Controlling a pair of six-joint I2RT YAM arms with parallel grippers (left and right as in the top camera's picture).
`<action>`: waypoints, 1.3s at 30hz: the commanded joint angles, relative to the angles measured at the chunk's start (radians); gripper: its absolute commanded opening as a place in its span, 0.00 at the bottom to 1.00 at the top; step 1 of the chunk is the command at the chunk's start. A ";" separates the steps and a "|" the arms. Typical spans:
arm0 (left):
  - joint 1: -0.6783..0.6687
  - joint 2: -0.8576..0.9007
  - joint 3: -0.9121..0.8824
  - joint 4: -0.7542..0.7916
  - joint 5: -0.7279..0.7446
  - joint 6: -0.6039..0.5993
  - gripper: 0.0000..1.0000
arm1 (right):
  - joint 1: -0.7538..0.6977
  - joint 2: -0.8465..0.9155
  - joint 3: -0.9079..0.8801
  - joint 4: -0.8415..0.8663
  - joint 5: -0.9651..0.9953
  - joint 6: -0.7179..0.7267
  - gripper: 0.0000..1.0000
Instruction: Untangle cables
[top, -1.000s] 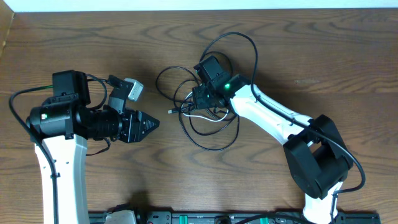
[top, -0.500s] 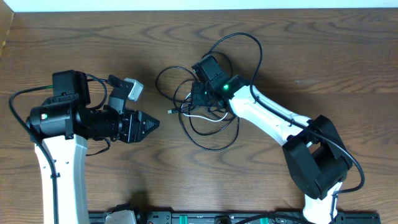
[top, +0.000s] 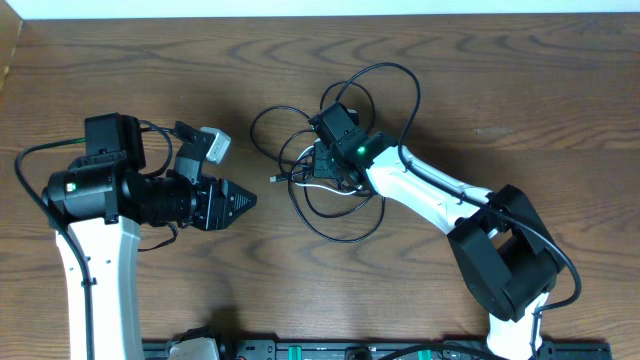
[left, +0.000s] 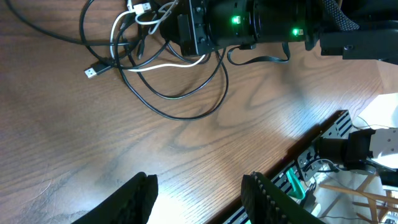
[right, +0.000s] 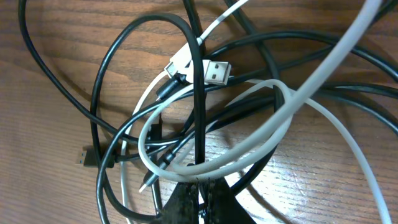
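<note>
Tabletop (top: 520, 80): dark wood under the cable tangle (top: 328, 183).
Right gripper (right: 200, 190): clenched on black cable (right: 197, 112) inside tangle.
Left gripper (top: 243, 200): released, well apart from tangle.
Advice: strand to be lifted slowly, clear of white cable (right: 323, 70).

The desk (top: 520, 90) is dark brown with wavy wood grain. Toward twelve o'clock of its centre, black cables (right: 198, 112) tangle with one white cable (right: 348, 37) carrying a silver plug (right: 214, 71). The left arm (top: 95, 270) and right arm (top: 420, 195) are white with black joints. A green light (top: 358, 150) glows on the right.

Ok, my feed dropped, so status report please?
Left fingers open, off the pile. Right fingers shut on a black cable. Cables tangled. Nothing in the way.
</note>
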 joint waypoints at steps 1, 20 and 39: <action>-0.002 -0.008 0.009 -0.007 0.017 0.025 0.50 | 0.003 0.014 -0.008 -0.002 0.020 0.004 0.01; -0.002 -0.008 0.009 -0.008 0.016 0.025 0.50 | -0.011 0.014 -0.008 0.014 0.043 -0.132 0.17; -0.002 -0.008 0.009 -0.014 0.016 0.026 0.50 | -0.002 0.034 -0.008 0.242 -0.031 -0.142 0.49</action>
